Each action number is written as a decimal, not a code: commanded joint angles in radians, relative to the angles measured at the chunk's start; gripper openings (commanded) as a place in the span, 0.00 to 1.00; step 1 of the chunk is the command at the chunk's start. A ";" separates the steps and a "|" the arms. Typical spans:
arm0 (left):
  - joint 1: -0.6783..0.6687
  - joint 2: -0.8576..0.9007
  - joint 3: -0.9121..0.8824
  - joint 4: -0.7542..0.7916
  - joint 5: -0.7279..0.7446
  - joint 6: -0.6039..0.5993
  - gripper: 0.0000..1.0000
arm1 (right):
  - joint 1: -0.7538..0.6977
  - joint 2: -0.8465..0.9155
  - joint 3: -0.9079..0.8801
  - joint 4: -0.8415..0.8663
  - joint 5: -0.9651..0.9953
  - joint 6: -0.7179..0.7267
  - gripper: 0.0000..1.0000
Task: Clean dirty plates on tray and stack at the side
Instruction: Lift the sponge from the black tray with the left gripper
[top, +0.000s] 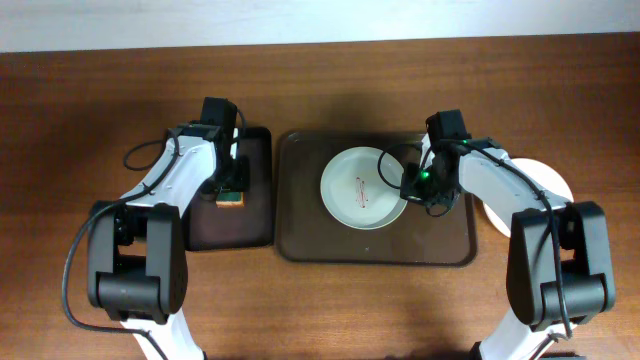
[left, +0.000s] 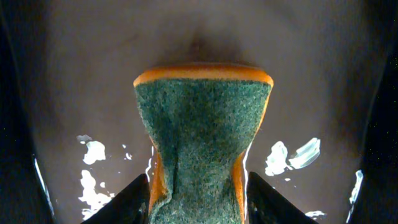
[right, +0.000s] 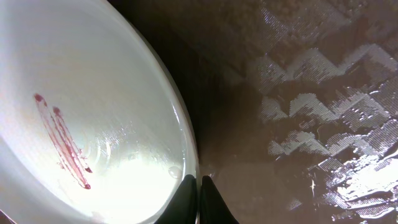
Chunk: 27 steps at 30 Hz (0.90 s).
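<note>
A white plate (top: 362, 187) with red streaks lies on the large brown tray (top: 300, 230). In the right wrist view the plate (right: 81, 124) fills the left side. My right gripper (top: 411, 184) is shut on the plate's right rim (right: 198, 186), one finger inside and one outside. My left gripper (top: 231, 190) is closing on a green and orange sponge (left: 202, 134) over the small dark tray (top: 258, 215); the sponge (top: 231, 197) is squeezed in at the waist. A clean white plate (top: 545, 180) lies on the table right of the large tray, partly under my right arm.
The wooden table (top: 80, 120) surrounds both trays. The small tray's surface (left: 93, 162) is wet with bright patches. The large tray's floor (right: 298, 124) shows a textured pattern.
</note>
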 joint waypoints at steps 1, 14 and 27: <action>0.000 0.003 0.014 0.003 -0.007 0.005 0.43 | 0.009 0.008 0.007 -0.003 0.012 0.005 0.04; 0.001 0.028 0.013 0.022 -0.008 0.005 0.00 | 0.009 0.008 0.007 -0.004 0.012 0.005 0.04; 0.020 -0.162 0.089 -0.022 -0.015 0.005 0.00 | 0.009 0.008 0.007 -0.006 0.013 0.005 0.04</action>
